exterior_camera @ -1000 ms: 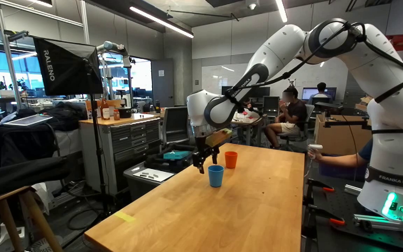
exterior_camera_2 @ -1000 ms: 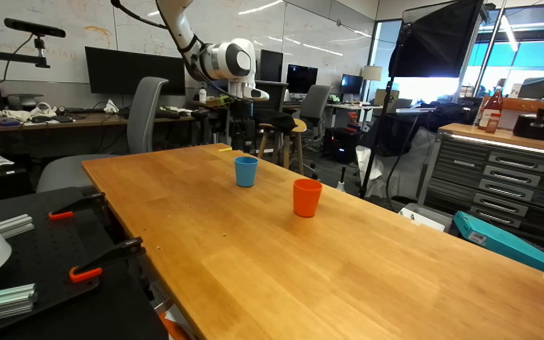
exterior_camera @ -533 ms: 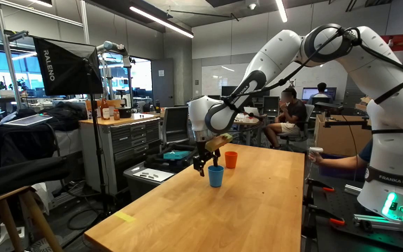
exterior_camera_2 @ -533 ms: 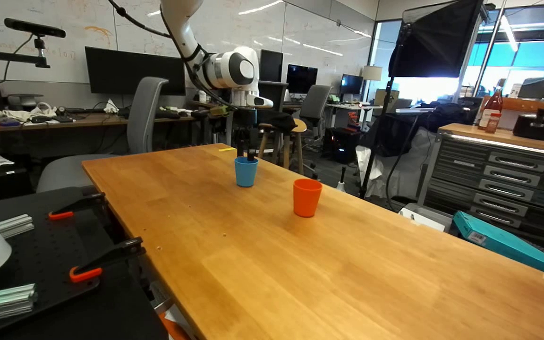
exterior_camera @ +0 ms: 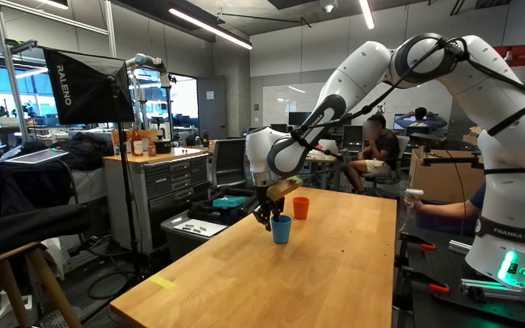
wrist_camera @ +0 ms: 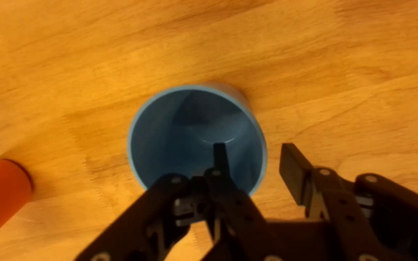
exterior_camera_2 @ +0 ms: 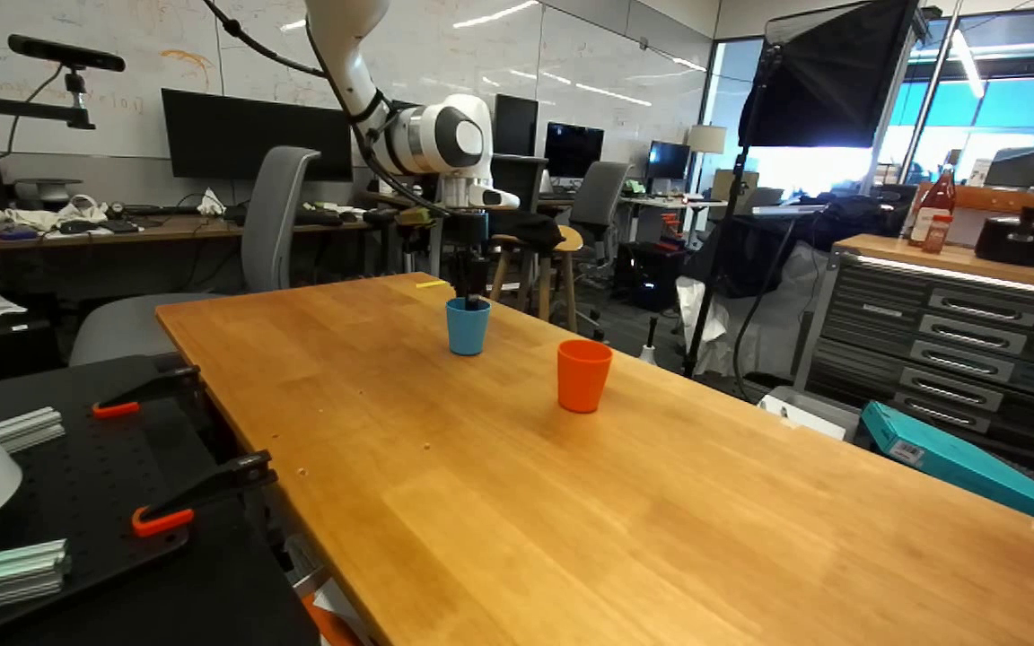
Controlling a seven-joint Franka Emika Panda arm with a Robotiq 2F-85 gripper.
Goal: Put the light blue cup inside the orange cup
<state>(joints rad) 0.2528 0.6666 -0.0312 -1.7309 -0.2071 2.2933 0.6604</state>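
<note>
On the wooden table (exterior_camera_2: pixel 661 502), near the tapered orange-red plastic cup (exterior_camera_2: pixel 583 377), the rim of the upright tapered blue plastic cup (exterior_camera_2: pixel 467 333) is being straddled by the black gripper (wrist_camera: pixel 254 159), its jaws closing

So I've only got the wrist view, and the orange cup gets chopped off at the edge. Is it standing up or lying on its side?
Observer: The orange cup is standing upright, open end up, in both exterior views.
Operator: Phew! And the one in the middle of my picture, is it up in the air or sitting down?
Observer: The light blue cup is sitting base down on the table, as both exterior views show.
Operator: Is there anything else on there that I can't see?
Observer: Yes, a yellow strip lies on the tabletop near one corner.
</note>
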